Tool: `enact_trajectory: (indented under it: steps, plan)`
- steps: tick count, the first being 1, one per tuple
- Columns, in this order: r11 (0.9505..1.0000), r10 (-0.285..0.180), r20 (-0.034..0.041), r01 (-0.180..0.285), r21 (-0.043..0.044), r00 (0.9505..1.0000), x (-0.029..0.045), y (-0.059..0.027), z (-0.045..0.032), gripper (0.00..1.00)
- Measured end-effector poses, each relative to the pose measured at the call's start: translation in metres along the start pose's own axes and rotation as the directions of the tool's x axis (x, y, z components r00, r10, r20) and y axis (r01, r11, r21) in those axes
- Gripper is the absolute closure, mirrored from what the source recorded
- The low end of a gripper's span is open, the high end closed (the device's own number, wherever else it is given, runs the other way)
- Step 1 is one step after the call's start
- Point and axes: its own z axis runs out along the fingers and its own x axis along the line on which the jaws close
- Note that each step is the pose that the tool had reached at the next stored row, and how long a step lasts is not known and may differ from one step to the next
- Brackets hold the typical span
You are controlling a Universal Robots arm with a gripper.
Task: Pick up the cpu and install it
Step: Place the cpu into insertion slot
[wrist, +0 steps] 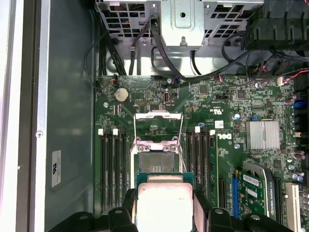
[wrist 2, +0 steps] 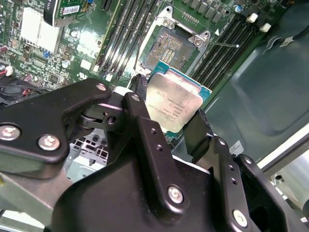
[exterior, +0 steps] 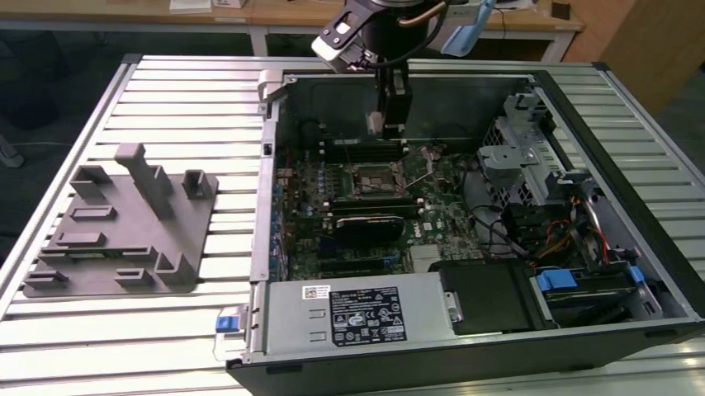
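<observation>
My gripper hangs inside the open computer case, shut on the cpu, a flat square chip with a shiny silver top and a green edge. In both wrist views the black fingers clamp two opposite sides of the cpu. The chip is in the air, a little short of the motherboard socket. The socket stands open with its contact field bare and its metal load plate flipped up.
Memory slots flank the socket on both sides. A drive cage and loose cables fill the case toward the exterior view's right. The power supply sits at the front. A grey fixture tray lies on the slatted table at the exterior view's left.
</observation>
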Motion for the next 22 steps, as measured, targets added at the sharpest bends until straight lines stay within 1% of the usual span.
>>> enact_trajectory:
  steps: [7, 22]
  plan:
    - [0.9998, -0.021, -0.0014, 0.021, -0.0006, 0.9998, 0.0001, -0.0001, 0.0021, 0.45]
    - [0.9997, -0.023, -0.0015, 0.023, -0.0006, 0.9997, 0.0002, -0.0007, 0.0114, 0.45]
